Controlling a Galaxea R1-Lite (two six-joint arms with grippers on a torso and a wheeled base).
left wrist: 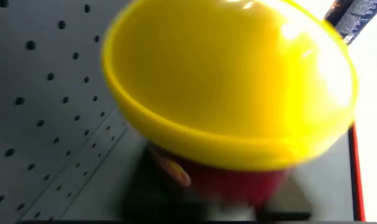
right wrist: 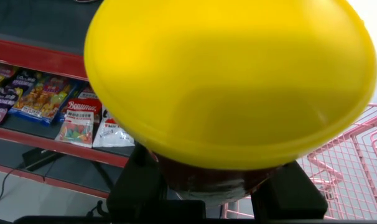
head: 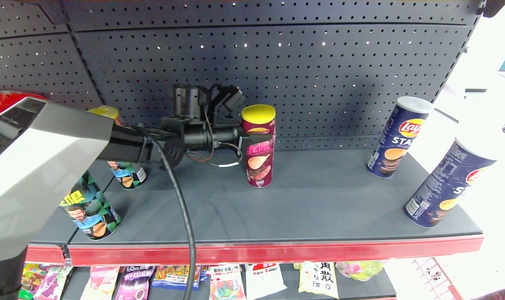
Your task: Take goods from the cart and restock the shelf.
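The shelf (head: pixel 319 208) takes up most of what I see from here: a dark grey deck with a red front lip and a pegboard (head: pixel 277 62) behind it. The pink wire cart (right wrist: pixel 363 168) shows beyond the right arm. At the deck's right end stand a blue can (head: pixel 396 139) and a second blue can (head: pixel 448 183), and at the left end two green patterned cans (head: pixel 90 208). Between them, near the pegboard, a maroon can (head: pixel 258 162) with a yellow lid stands upright. The left claw (head: pixel 256 141) is closed around its upper half. The right claw (right wrist: pixel 216 199) grips another yellow-lidded can (right wrist: pixel 232 81), held in the air out in front of the snack bags (right wrist: pixel 76 118) on the lower tier.
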